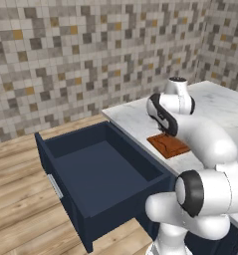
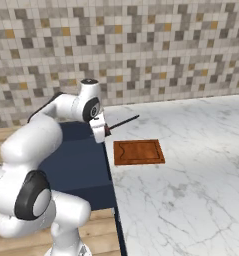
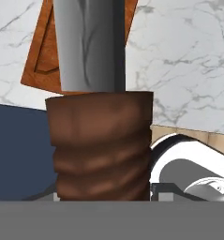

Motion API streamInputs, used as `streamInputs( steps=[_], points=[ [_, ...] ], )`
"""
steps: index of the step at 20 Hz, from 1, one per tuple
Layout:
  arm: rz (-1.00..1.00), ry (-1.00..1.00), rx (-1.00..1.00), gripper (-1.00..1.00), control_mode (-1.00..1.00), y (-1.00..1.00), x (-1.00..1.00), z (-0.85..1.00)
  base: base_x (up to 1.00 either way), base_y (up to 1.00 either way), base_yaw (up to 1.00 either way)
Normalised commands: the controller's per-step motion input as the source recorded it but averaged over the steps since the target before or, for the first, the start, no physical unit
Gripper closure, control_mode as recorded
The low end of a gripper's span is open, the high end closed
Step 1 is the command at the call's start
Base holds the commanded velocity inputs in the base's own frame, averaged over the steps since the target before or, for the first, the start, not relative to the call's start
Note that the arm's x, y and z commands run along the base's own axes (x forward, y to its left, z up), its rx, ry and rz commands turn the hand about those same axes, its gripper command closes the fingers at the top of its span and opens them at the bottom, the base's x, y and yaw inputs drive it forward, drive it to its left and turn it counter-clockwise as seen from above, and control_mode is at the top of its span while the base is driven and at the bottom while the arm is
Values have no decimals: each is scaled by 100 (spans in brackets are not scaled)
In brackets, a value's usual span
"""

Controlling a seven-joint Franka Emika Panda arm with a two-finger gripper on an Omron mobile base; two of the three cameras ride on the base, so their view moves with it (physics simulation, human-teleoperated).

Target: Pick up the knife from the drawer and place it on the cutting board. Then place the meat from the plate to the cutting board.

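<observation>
One knife [image 3: 97,93] sits clamped in the fingers [image 2: 102,131], held by its reddish-brown handle, its pale blade sticking out over the bench [image 2: 191,165] edge toward the cutting board [image 2: 139,151]. Nearest the base, the drawer [image 1: 98,174] stands pulled open, its navy floor bare. Beyond the hand lies the board, flat on the marble. My worry is the grip sitting at the handle's end: the long blade could swing or slip on lowering, landing off the board or back in the drawer.
</observation>
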Motion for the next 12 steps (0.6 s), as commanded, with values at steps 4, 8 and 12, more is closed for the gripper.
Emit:
streamInputs(
  steps=[4,8,12],
  points=[
    [-10,12,4,100,-100,-41,13,-34,0,0,0],
    [-7,11,3,100,-100,-35,19,-39,0,0,0],
    [-5,10,1,100,-100,-24,28,-40,0,0,0]
  ],
)
